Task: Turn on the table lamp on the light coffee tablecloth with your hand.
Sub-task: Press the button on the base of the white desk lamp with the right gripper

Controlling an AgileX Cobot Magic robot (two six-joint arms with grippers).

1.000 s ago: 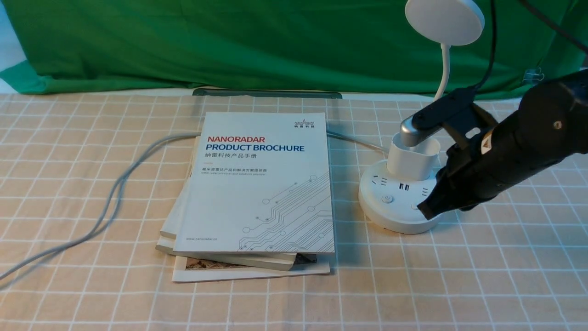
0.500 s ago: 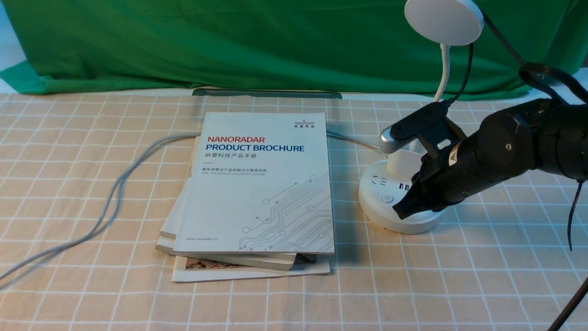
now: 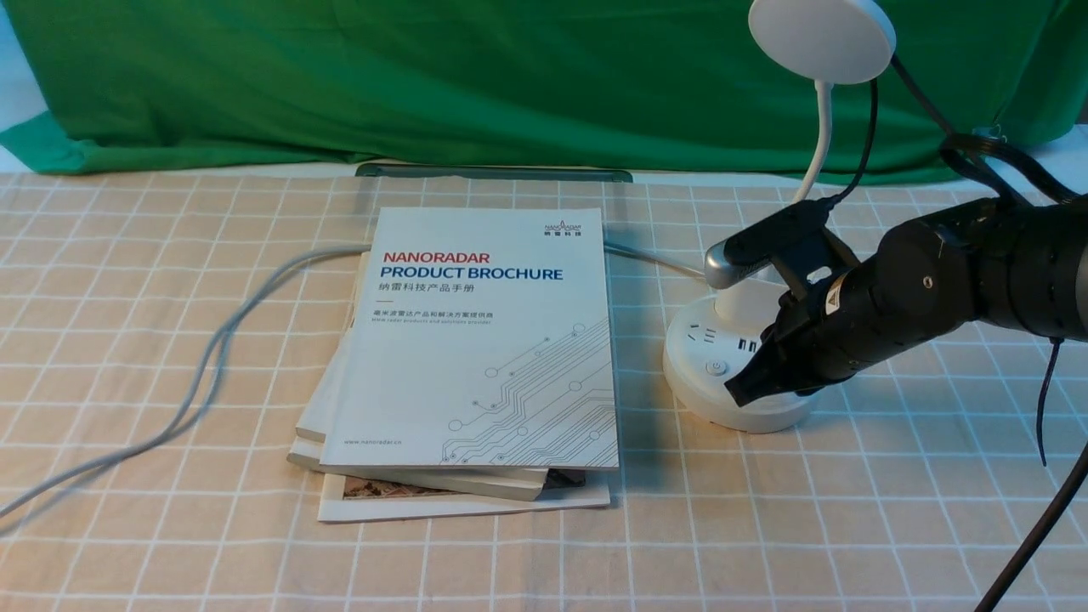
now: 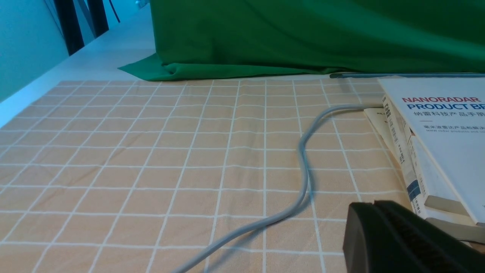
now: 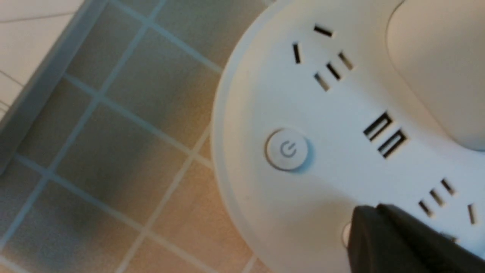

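Note:
The white table lamp (image 3: 820, 38) stands at the right on the light coffee tablecloth (image 3: 170, 357), its round base (image 3: 705, 374) showing sockets and a power button (image 3: 717, 368). The lamp head is not lit. My right gripper (image 3: 738, 393) is shut, and its pointed black tip rests over the front of the base, just right of that button. In the right wrist view the tip (image 5: 363, 223) covers most of a second button (image 5: 345, 234), while the power button (image 5: 287, 149) is uncovered. My left gripper (image 4: 360, 212) is shut and empty, held level well above the table, out of the front view.
A stack of booklets (image 3: 476, 357), topped by a white brochure, lies mid-table left of the lamp. A grey cable (image 3: 212, 357) runs across the cloth from under them. A green cloth (image 3: 425, 76) hangs behind. The lamp's bendy neck (image 3: 818, 136) rises behind my right arm.
My right arm has swung left and lower. Its tip moved from the right side of the lamp base to the front of it, close to the power button.

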